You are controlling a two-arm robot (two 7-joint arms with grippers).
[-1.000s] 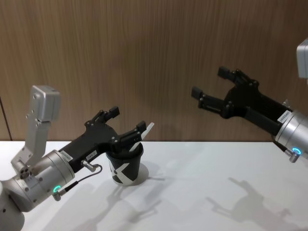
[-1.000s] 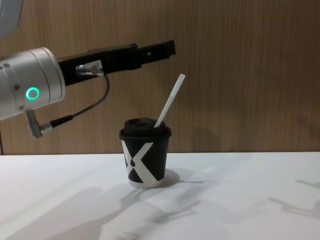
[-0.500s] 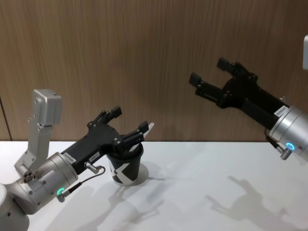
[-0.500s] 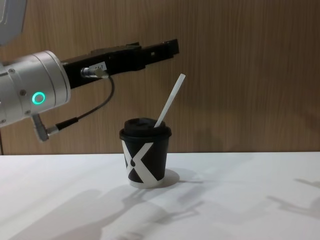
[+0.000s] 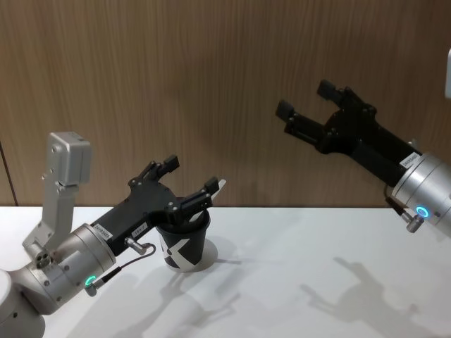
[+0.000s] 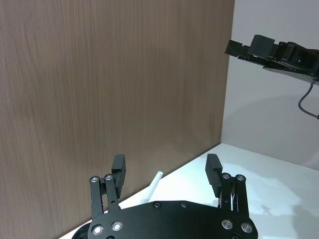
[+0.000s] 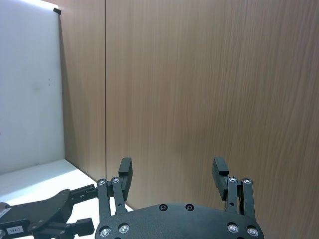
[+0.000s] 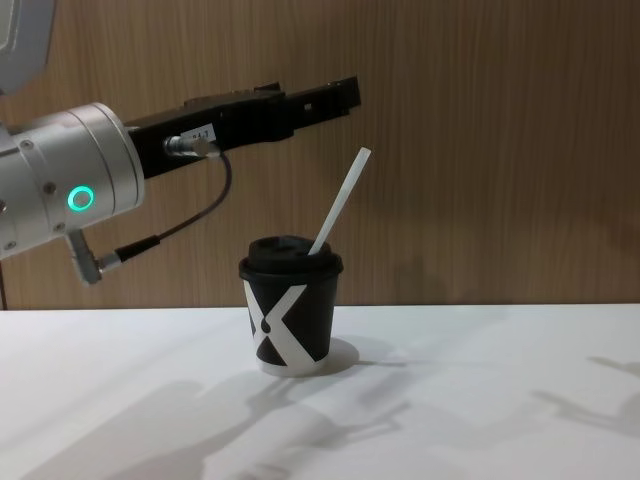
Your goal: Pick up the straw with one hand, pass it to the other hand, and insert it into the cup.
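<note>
Left gripper (image 5: 189, 184) hovers just above the cup (image 8: 290, 308), fingers spread wide, holding nothing — no contact with the straw (image 8: 340, 200). Straw sits in the cup lid, tilted, its upper end rising below and between the left gripper's parted fingers (image 6: 118, 169) in the left wrist view. Cup stands upright on the white table (image 8: 480, 400), below the left gripper. Right gripper (image 5: 304, 107) hangs high, well apart from cup — wide open, empty.
</note>
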